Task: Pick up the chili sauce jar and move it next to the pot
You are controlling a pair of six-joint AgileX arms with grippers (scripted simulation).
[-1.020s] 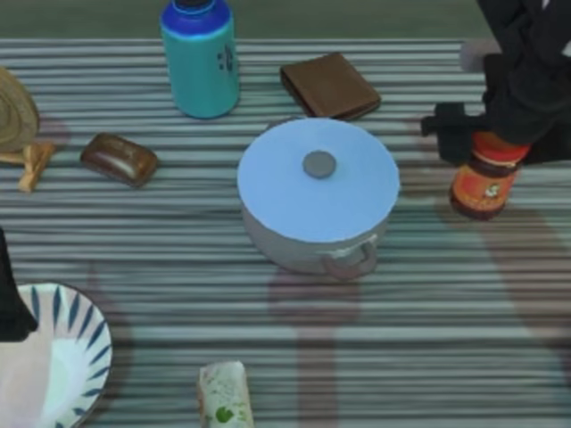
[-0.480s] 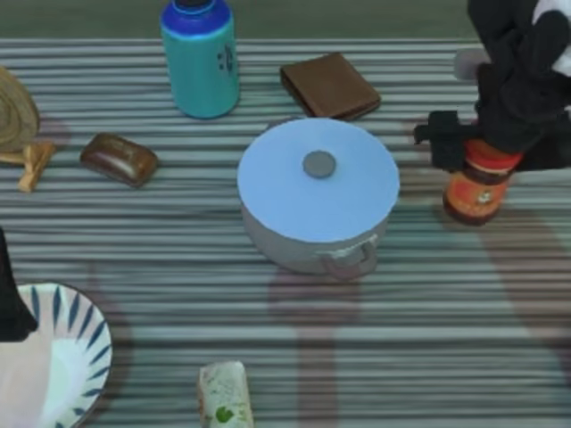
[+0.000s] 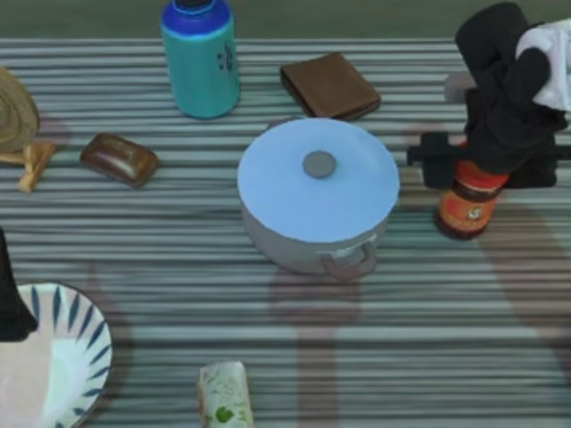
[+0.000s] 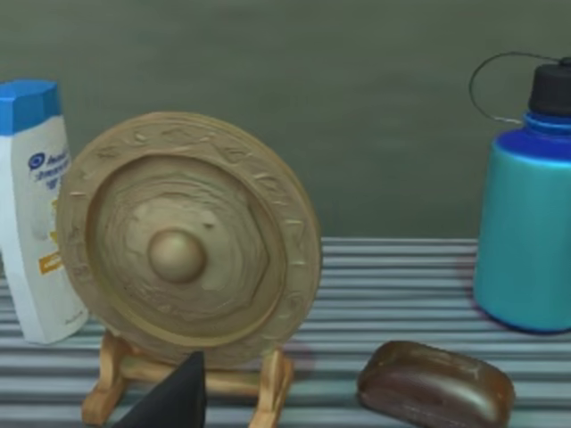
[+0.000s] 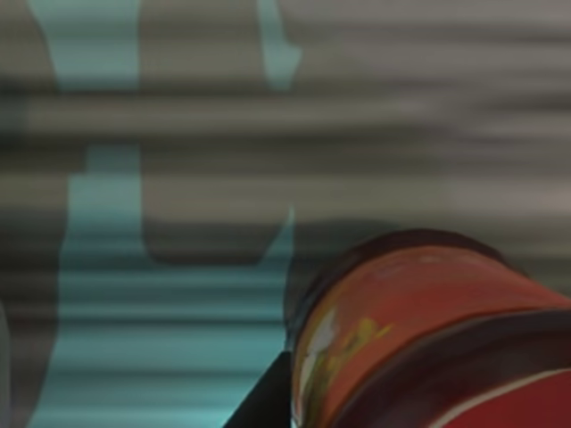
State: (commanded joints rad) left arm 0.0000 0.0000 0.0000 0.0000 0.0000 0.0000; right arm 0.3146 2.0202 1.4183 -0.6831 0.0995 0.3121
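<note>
**Right gripper clamps the chili sauce jar beside the pot**

Closest to the right wrist camera, the chili sauce jar (image 5: 428,330) fills the lower corner, its red-orange label against one dark finger (image 5: 263,401) pressed to its side. From above, the right gripper (image 3: 486,165) sits over the jar's lid, its fingers pinching the jar (image 3: 464,207) from both sides. The jar is at the table's right, near the pot (image 3: 317,192) but apart from it, with striped tabletop showing between them.

The striped grey table (image 3: 428,339) also carries a striped bowl (image 3: 67,357) at the lower left, a small wrapped packet (image 3: 223,406) at the bottom edge, a brown soap bar (image 3: 119,159), a wooden disc on a stand (image 3: 16,111), a brown wallet (image 3: 330,86) and a teal bottle (image 3: 200,58) farther back.

The left arm (image 3: 11,299) is parked at the left edge; I cannot tell how its fingers stand. Its wrist camera shows a white shampoo bottle (image 4: 31,205) before a plain dark-green wall (image 4: 375,107).
</note>
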